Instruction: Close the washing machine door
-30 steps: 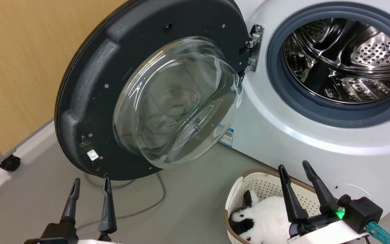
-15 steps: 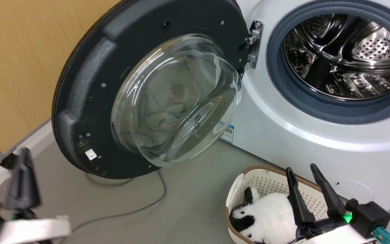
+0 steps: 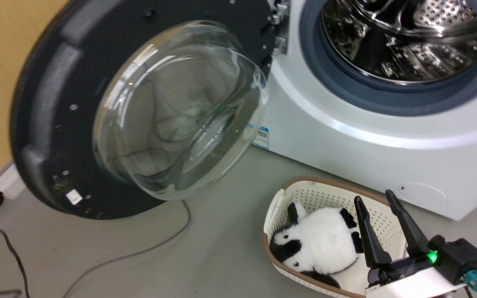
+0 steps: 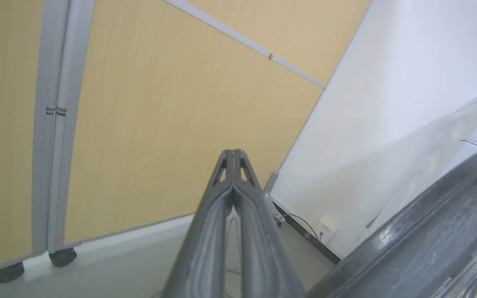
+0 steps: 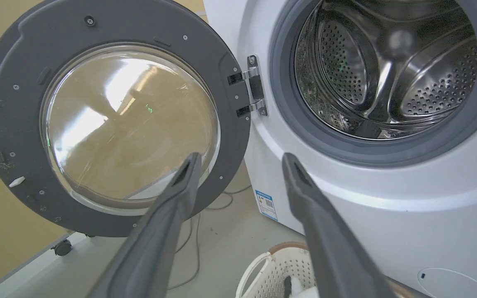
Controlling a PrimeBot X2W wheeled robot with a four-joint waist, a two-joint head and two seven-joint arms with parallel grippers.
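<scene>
Head view gives us the washing machine door (image 3: 44, 103) swung wide open to the left of the washing machine (image 3: 346, 136), its matte inner face and bulging glass bowl (image 3: 172, 111) turned toward us, hung on a metal hinge (image 5: 255, 87) beside the drum opening. We see the steel drum (image 3: 404, 41) uncovered inside its grey rubber gasket (image 3: 387, 99), with a blue label (image 3: 262, 136) and a round white cap (image 3: 422, 192) low on the white front. On the floor before the machine stands a cream basket (image 3: 278, 198) holding a black-and-white plush panda (image 3: 321, 244), and a grey cable (image 3: 139, 252) trails under the door. Our right gripper (image 3: 374, 195) hangs over the basket, its fingers spread and holding nothing, pointing toward the door and the opening. Left wrist view shows our left gripper (image 4: 233, 152) with fingers pressed together at the tips, nothing between them, aimed at a wooden panel (image 4: 139, 124); the door's grey curved edge lies just beside it at lower right, and we cannot tell whether they touch.
</scene>
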